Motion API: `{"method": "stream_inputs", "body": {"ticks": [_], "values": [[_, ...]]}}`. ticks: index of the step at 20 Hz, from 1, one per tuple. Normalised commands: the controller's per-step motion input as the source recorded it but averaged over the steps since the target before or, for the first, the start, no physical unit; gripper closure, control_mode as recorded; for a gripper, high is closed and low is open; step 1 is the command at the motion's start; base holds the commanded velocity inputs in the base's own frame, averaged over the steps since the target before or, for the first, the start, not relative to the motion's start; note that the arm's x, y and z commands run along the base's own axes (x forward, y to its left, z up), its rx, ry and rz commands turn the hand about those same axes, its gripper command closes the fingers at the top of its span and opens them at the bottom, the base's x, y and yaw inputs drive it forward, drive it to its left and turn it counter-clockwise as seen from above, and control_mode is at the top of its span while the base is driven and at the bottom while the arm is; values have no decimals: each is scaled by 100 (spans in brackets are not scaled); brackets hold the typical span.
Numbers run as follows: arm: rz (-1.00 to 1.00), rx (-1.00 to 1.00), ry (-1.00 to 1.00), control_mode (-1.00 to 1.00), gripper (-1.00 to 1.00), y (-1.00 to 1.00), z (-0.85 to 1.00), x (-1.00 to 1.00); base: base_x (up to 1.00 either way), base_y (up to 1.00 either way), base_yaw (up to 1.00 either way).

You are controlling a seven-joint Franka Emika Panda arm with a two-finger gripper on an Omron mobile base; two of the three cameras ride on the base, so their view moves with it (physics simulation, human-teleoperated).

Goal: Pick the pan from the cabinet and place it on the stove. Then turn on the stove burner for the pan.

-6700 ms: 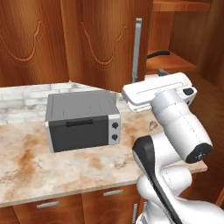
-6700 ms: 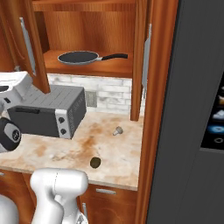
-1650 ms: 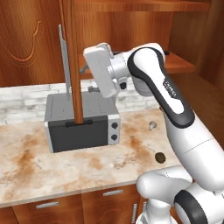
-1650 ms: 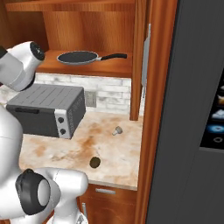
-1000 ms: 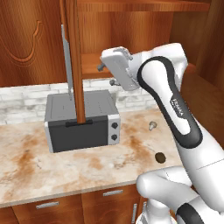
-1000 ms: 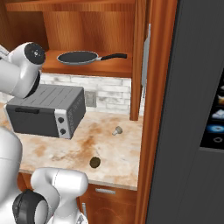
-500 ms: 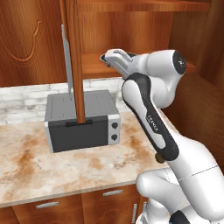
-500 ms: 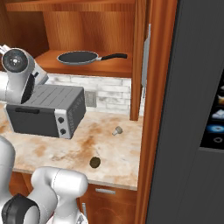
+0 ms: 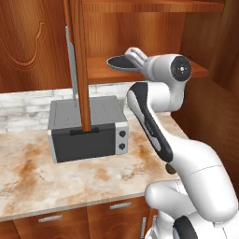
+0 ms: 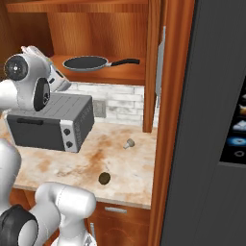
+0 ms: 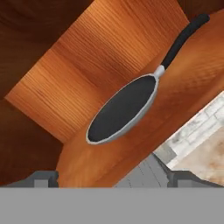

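The pan [image 10: 86, 63] lies flat on the lower wooden shelf [image 10: 125, 74] of the open cabinet [image 10: 154, 62], its dark inside up and its black stick handle [image 10: 124, 61] pointing right along the shelf. In the hand view the pan [image 11: 124, 109] sits ahead of the tool [image 11: 111, 179], apart from it, with the handle [image 11: 183, 37] running away toward the upper right. The tool's two dark fingertips [image 11: 41, 178] stand far apart at the bottom of that view, spread wide with nothing between them. From the left base view the arm bends up from the lower right, and the tool [image 9: 135, 56] reaches toward the near edge of the pan [image 9: 122, 63] at shelf height. Below the shelf, a grey toaster oven [image 9: 88, 128] stands on the marbled bench [image 9: 70, 182] against the pale brick backsplash [image 10: 122, 103]. An open cabinet door [image 9: 79, 60] with a silver bar handle [image 9: 71, 65] hangs edge-on in front of the oven. Two small objects rest on the bench to the right of the oven: a pale one [image 10: 129, 143] farther back and a dark round one [image 10: 104, 178] nearer.
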Motion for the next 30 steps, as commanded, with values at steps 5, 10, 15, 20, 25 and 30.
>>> {"method": "stream_inputs", "body": {"ticks": [5,10,15,20,25,30], "values": [[-29,0,-7,-100,-100,-66,8,37,0,0,0],[-24,0,-8,-100,-100,-61,13,34,0,0,0],[-23,0,-2,-100,-100,-54,19,25,0,0,0],[-18,0,0,-100,-100,-33,0,48,0,0,0],[-13,0,0,-100,-100,-20,-10,53,0,0,0],[-7,3,0,-100,-100,-27,-12,44,0,0,0]]}}
